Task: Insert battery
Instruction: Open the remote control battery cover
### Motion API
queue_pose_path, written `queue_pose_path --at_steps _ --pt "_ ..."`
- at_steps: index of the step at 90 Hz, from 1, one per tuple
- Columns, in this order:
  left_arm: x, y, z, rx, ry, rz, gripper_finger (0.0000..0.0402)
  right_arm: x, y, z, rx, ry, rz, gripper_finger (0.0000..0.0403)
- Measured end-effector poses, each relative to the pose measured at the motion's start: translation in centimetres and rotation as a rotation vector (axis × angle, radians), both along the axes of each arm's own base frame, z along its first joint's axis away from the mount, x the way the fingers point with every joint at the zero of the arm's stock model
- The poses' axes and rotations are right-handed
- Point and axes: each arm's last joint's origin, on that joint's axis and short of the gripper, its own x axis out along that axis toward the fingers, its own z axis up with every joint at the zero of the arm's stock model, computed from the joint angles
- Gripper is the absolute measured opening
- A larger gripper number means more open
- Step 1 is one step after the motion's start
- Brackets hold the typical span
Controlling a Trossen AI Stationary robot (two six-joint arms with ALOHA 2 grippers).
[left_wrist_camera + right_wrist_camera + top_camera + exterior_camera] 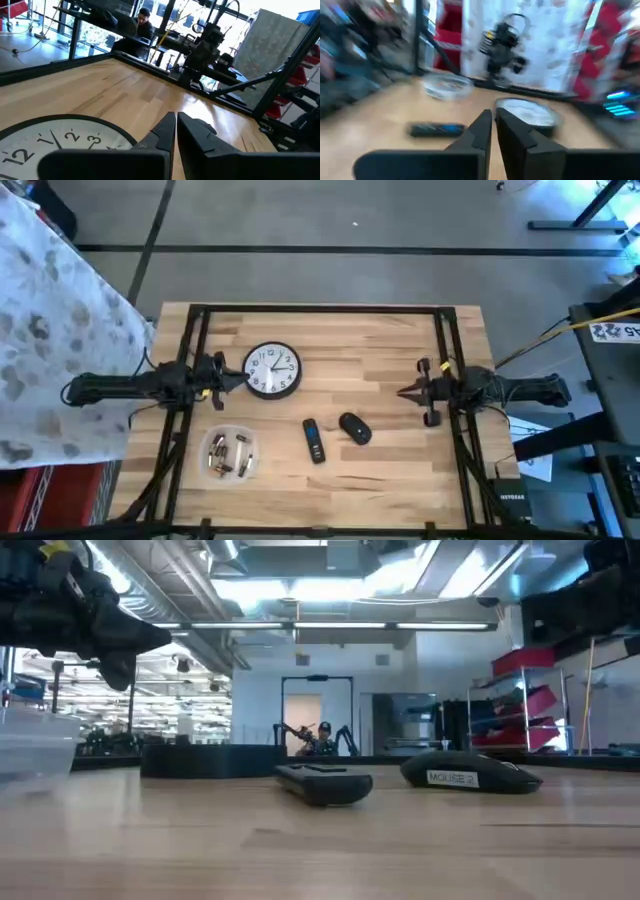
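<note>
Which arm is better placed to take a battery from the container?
Left, probably. The left hand hangs by the clock, close behind the battery container; the right hand waits beyond the mouse.

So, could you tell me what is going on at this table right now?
Nothing is being handled yet. The left gripper hangs by the wall clock with its fingers shut and empty. The right gripper waits over the table's right side, fingers also shut. The remote control and the computer mouse lie side by side near the front, and the batteries sit untouched in a clear container at the front left.
</note>
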Motion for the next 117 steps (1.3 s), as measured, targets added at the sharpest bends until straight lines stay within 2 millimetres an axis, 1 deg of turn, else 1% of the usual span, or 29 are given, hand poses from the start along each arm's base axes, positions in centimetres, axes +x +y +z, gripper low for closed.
queue_pose_path --at_steps 9,16,24,31,42,48,55,63,66,76,83,90,98,105,111,117 --pt "0.0 0.0 0.0 0.0 0.0 -0.001 0.0 -0.2 0.2 1.0 0.183 -0.053 0.1 0.0014" --pt "0.0 0.0 0.0 0.0 -0.001 0.0 0.0 -0.5 0.4 1.6 0.238 -0.092 0.214 0.0014" --pt "0.0 0.0 0.0 0.0 -0.001 0.0 0.0 -0.6 0.7 2.5 0.292 -0.055 0.316 0.0014" --pt "0.0 0.0 0.0 0.0 -0.001 0.0 0.0 -0.6 0.8 3.5 0.296 -0.038 0.358 0.0014" --pt "0.0 0.0 0.0 0.0 0.0 -0.001 0.0 0.1 0.8 6.0 0.234 -0.051 0.326 0.0014" --pt "0.0 0.0 0.0 0.0 0.0 0.0 0.0 0.9 0.8 7.6 0.235 -0.027 0.309 0.0015" --pt "0.0 0.0 0.0 0.0 0.0 0.0 0.0 2.5 0.9 9.3 0.236 0.018 0.299 0.0015" --pt "0.0 0.0 0.0 0.0 0.0 0.0 0.0 5.1 1.1 10.7 0.223 0.089 0.288 0.0015" --pt "0.0 0.0 0.0 0.0 -0.001 0.0 0.0 6.3 1.3 10.8 0.213 0.127 0.287 0.0015" --pt "0.0 0.0 0.0 0.0 0.0 0.0 0.0 10.6 2.1 9.4 0.175 0.317 0.216 0.0015" --pt "0.0 0.0 0.0 0.0 0.0 0.0 0.0 13.6 2.9 7.4 0.132 0.472 0.156 0.0021" --pt "0.0 0.0 0.0 0.0 -0.001 0.0 0.0 16.2 3.6 5.4 0.094 0.602 0.12 0.0041" --pt "0.0 0.0 0.0 0.0 0.0 0.0 0.0 18.9 4.3 2.8 0.043 0.747 0.085 0.0081" --pt "0.0 0.0 0.0 0.0 0.0 0.0 0.0 21.1 4.8 1.0 -0.003 0.83 0.043 0.0125" --pt "0.0 0.0 0.0 0.0 0.0 0.0 0.0 22.7 5.2 -0.5 -0.042 0.906 0.022 0.0166" --pt "0.0 0.0 0.0 0.0 0.0 0.0 0.0 24.0 5.7 -1.6 -0.068 0.962 0.006 0.0206"
